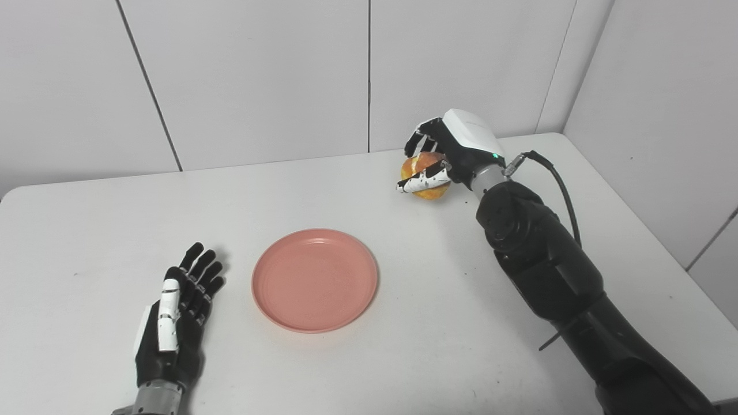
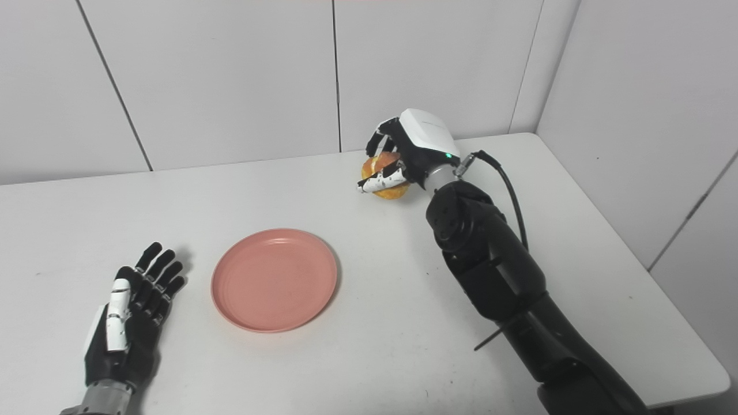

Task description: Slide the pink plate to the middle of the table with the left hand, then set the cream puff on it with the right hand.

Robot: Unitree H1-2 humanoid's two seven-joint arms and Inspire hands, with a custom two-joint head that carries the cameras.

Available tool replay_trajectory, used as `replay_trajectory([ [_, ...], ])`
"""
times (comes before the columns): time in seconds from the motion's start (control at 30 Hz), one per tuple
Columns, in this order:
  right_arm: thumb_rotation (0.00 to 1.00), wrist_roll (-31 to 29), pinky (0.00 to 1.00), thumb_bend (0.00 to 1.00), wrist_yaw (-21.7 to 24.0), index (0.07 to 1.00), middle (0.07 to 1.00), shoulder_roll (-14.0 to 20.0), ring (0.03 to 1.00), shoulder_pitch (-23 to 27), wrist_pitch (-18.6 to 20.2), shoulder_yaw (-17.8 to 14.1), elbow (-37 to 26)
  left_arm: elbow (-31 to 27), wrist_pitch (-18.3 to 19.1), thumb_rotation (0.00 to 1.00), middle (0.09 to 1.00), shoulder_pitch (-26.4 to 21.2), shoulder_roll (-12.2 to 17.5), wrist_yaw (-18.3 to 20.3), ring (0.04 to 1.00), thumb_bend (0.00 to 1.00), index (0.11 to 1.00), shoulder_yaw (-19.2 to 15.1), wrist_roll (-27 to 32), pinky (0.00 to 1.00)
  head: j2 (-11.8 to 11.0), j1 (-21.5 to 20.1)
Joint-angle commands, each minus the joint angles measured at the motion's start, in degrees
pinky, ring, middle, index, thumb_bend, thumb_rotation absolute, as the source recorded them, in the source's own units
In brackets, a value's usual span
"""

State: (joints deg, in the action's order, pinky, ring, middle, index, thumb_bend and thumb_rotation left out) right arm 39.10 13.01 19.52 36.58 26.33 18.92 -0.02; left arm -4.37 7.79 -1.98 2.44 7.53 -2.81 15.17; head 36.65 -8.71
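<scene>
White counter [image 1: 86, 230] held your pink plate [image 1: 315, 280] near its middle. Your left robot hand [image 1: 176, 311] lay open beside it. Your right robot hand [image 1: 444, 155] gripped the cream puff [image 1: 425, 173] far back; next, carry it over the plate.

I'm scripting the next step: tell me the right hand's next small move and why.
Probably lift the cream puff and carry it toward the pink plate: the right hand is closed around it, the plate sits bare mid-table, and the left hand rests open beside it.
</scene>
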Motion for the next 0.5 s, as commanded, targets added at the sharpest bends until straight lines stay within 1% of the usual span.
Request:
replay_trajectory([
  [0.0, 0.14, 0.85, 0.25, 0.48, 0.91, 0.486, 0.404, -0.96, 0.325, 3.84, -2.21, 1.13, -2.42, -1.54, 1.24, 1.0, 0.908, 0.77, -0.95, -1.37, 0.911, 0.46, 0.875, 0.97, -1.93, 0.92, 0.04, 0.63],
  [0.03, 0.14, 0.55, 0.27, 0.48, 1.4, 0.488, 0.426, -1.49, 0.346, 4.0, -2.35, 1.58, -2.52, -1.99, 1.34, 1.0, 0.91, 0.84, -1.26, -1.92, 0.912, 0.46, 0.877, 1.23, -2.75, 0.92, 0.13, 1.36],
  [0.13, 0.14, 0.46, 0.28, 0.49, 1.41, 0.49, 0.426, -2.84, 0.349, 4.2, -4.08, 2.73, -2.17, -3.2, 1.29, 1.0, 0.906, 1.15, -2.13, -3.34, 0.904, 0.46, 0.876, 2.0, -5.1, 0.91, 0.4, 3.08],
  [0.17, 0.14, 0.42, 0.3, 0.49, 1.56, 0.493, 0.439, -3.2, 0.366, 4.26, -4.72, 3.11, -1.95, -3.63, 1.18, 1.0, 0.904, 1.31, -2.52, -3.88, 0.901, 0.46, 0.875, 2.24, -5.97, 0.9, 0.65, 4.32],
  [0.2, 0.14, 0.54, 0.32, 0.48, 1.87, 0.494, 0.452, -3.58, 0.379, 4.35, -5.06, 3.52, -1.78, -3.99, 1.11, 1.0, 0.899, 1.45, -2.84, -4.4, 0.895, 0.46, 0.871, 2.43, -6.78, 0.9, 0.69, 4.51],
  [0.23, 0.14, 0.64, 0.33, 0.48, 2.2, 0.494, 0.448, -4.02, 0.368, 4.39, -5.05, 3.81, -1.82, -4.4, 1.03, 1.0, 0.894, 1.62, -3.14, -4.81, 0.89, 0.46, 0.867, 2.63, -7.53, 0.9, 0.95, 5.44],
  [0.27, 0.14, 0.84, 0.32, 0.49, 2.59, 0.494, 0.446, -4.5, 0.365, 4.43, -5.05, 4.27, -1.88, -4.84, 0.89, 1.0, 0.894, 1.86, -3.37, -5.2, 0.889, 0.47, 0.866, 2.88, -8.33, 0.9, 1.01, 5.61],
  [0.3, 0.14, 1.08, 0.3, 0.49, 2.89, 0.491, 0.435, -4.79, 0.349, 4.46, -5.22, 4.65, -1.97, -5.33, 0.81, 1.0, 0.894, 2.08, -3.61, -5.51, 0.891, 0.47, 0.864, 3.12, -9.07, 0.9, 1.36, 6.64],
  [0.33, 0.14, 1.22, 0.28, 0.49, 3.07, 0.489, 0.43, -4.94, 0.341, 4.47, -5.36, 4.86, -2.03, -5.66, 0.78, 1.0, 0.894, 2.23, -3.77, -5.7, 0.892, 0.47, 0.862, 3.27, -9.56, 0.9, 1.36, 6.64],
  [0.37, 0.14, 1.11, 0.27, 0.49, 3.21, 0.488, 0.43, -5.51, 0.338, 4.35, -5.51, 5.1, -2.16, -6.18, 0.2, 1.0, 0.896, 2.62, -3.93, -6.01, 0.894, 0.48, 0.863, 3.56, -10.43, 0.91, 1.63, 7.62],
  [0.4, 0.14, 1.03, 0.27, 0.49, 3.31, 0.489, 0.435, -5.91, 0.34, 4.25, -5.6, 5.19, -2.25, -6.52, -0.21, 1.0, 0.9, 2.88, -4.03, -6.21, 0.897, 0.48, 0.867, 3.75, -11.0, 0.91, 1.63, 7.62],
  [0.43, 0.14, 0.93, 0.27, 0.49, 3.45, 0.489, 0.437, -6.37, 0.342, 4.08, -5.61, 5.3, -2.36, -6.8, -1.09, 1.0, 0.902, 3.27, -4.08, -6.49, 0.899, 0.48, 0.869, 4.04, -11.81, 0.91, 1.86, 8.51],
  [0.47, 0.14, 0.9, 0.29, 0.49, 3.56, 0.491, 0.452, -6.66, 0.363, 3.97, -5.62, 5.35, -2.42, -6.96, -1.69, 1.0, 0.907, 3.52, -4.09, -6.71, 0.902, 0.49, 0.874, 4.26, -12.36, 0.91, 1.86, 8.51],
])
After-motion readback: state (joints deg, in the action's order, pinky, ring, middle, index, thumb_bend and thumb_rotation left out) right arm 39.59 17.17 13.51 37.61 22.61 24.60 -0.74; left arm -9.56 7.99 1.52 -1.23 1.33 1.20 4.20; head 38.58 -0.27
